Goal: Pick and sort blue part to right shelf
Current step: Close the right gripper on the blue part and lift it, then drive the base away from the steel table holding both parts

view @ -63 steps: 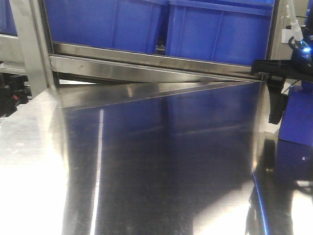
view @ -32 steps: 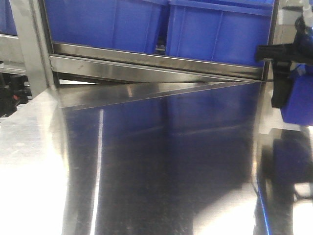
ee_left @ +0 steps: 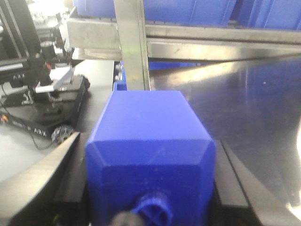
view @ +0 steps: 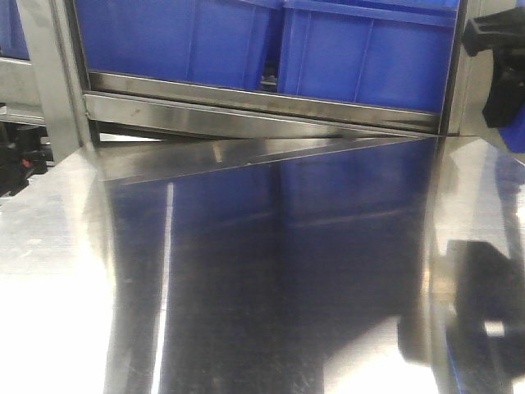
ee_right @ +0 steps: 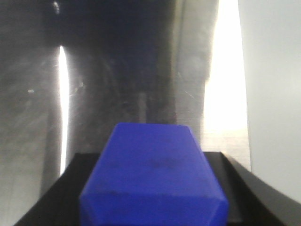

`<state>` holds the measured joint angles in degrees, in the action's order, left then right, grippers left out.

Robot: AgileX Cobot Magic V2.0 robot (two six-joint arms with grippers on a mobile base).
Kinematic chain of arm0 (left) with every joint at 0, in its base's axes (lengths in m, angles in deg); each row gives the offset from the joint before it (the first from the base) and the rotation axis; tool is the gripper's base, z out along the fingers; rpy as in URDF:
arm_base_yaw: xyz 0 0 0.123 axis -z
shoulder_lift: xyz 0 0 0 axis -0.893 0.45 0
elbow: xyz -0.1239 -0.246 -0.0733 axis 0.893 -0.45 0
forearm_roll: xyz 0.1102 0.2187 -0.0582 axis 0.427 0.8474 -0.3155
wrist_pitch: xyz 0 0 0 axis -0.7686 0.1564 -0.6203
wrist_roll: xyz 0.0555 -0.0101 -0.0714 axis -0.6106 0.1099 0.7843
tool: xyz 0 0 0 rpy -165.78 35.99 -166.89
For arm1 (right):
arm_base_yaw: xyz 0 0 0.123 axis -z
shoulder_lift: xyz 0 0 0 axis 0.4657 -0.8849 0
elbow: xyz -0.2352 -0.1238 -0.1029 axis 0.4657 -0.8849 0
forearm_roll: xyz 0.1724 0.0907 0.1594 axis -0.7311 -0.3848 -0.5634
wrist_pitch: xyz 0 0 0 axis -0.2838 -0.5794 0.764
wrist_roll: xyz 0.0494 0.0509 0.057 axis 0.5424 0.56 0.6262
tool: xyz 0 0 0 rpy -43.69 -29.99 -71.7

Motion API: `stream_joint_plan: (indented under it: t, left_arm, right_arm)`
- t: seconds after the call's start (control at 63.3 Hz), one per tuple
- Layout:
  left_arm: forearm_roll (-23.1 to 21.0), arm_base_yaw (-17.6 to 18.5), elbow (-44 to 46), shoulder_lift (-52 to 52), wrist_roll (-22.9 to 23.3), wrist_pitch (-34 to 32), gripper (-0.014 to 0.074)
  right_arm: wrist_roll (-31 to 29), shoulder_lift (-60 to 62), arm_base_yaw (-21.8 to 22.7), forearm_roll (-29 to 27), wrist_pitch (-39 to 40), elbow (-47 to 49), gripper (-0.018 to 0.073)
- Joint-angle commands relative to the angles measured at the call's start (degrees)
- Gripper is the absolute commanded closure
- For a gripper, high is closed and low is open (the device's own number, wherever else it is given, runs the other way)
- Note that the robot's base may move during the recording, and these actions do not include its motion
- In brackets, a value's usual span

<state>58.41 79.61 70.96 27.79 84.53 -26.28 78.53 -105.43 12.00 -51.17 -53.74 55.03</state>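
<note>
1. Front view: a glossy steel tabletop (view: 262, 287) is backed by the right shelf (view: 246, 107) carrying blue bins (view: 361, 57). The right gripper (view: 502, 103) is cut off at the right edge, with a blue part (view: 517, 135) against it.
2. Left wrist: a second blue part (ee_left: 150, 160) is clamped between the left gripper's (ee_left: 150, 141) fingers (ee_left: 47, 179), near a shelf post (ee_left: 131, 47).
3. Right wrist: the blue part (ee_right: 153, 183) is held in closed jaws, above the tabletop (ee_right: 117, 70).
</note>
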Motion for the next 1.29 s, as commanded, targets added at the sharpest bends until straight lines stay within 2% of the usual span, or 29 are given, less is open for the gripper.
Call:
stream_joint_plan:
  t: [0.0, 0.268, 0.537, 0.711, 0.963, 1.279]
  left_arm:
    - [0.7, -0.1, 0.8, -1.3, 0.5, -5.5, 0.0283]
    - [2.0, -0.1, 0.8, -1.8, 0.5, -5.5, 0.0283]
    - [2.2, -0.1, 0.8, -1.8, 0.5, -5.4, 0.0283]
    - [2.2, -0.1, 0.8, -1.8, 0.5, -5.4, 0.0283]
    - [2.2, -0.1, 0.8, -1.8, 0.5, -5.4, 0.0283]
    - [2.2, -0.1, 0.8, -1.8, 0.5, -5.4, 0.0283]
  right_arm:
    - [-0.7, 7.0, -1.9, 4.4, 7.0, -3.6, 0.0312]
    - [-0.7, 23.4, -3.6, 7.1, 15.4, -19.0, 0.0312]
    - [-0.7, 42.6, -3.6, 8.5, 15.1, -30.2, 0.0312]
    - [-1.3, 54.2, -3.6, 8.5, 12.2, -31.4, 0.0312]
    - [-7.1, 68.8, -3.6, 8.5, 11.5, -31.4, 0.0312]
    - [-9.2, 76.0, -3.6, 8.5, 14.2, -31.1, 0.0312]
